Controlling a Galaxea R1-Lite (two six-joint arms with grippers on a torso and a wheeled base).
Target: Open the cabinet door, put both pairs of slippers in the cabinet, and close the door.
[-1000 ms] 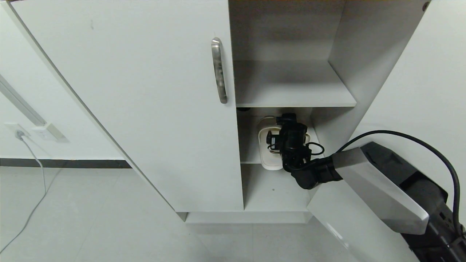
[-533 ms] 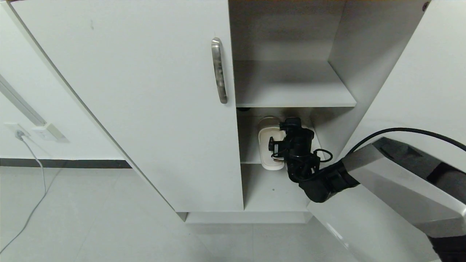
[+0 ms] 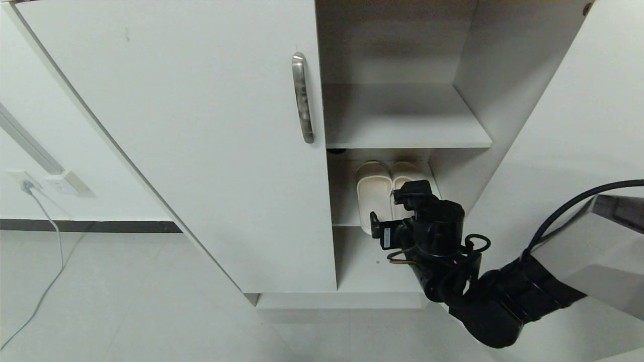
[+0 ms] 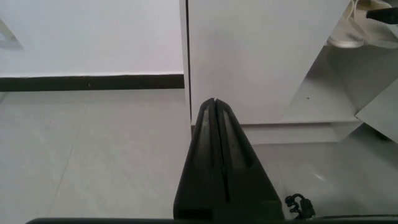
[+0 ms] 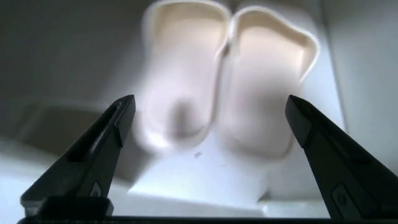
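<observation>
A cream pair of slippers (image 3: 378,190) lies side by side on the cabinet's middle shelf (image 3: 342,201), toes inward. My right gripper (image 3: 395,207) hangs just in front of that shelf's edge, open and holding nothing. In the right wrist view its fingers (image 5: 93,155) stand wide apart, with the slippers (image 5: 230,81) a little beyond them. The right cabinet door (image 3: 578,100) stands open. The left door (image 3: 191,136), with its metal handle (image 3: 302,98), is closed. My left gripper (image 4: 215,124) is shut and empty, low over the floor in front of the cabinet. Its view catches the slippers (image 4: 348,38) at a distance.
An upper shelf (image 3: 402,118) and a bottom shelf (image 3: 370,264) are bare. A wall socket (image 3: 24,185) with a trailing cable (image 3: 50,236) sits at the left, above a dark skirting strip. Pale floor tiles (image 3: 126,311) spread in front of the cabinet.
My right arm has drawn back out of the middle shelf toward me. The slippers, partly covered by the gripper before, now show more fully on the shelf.
</observation>
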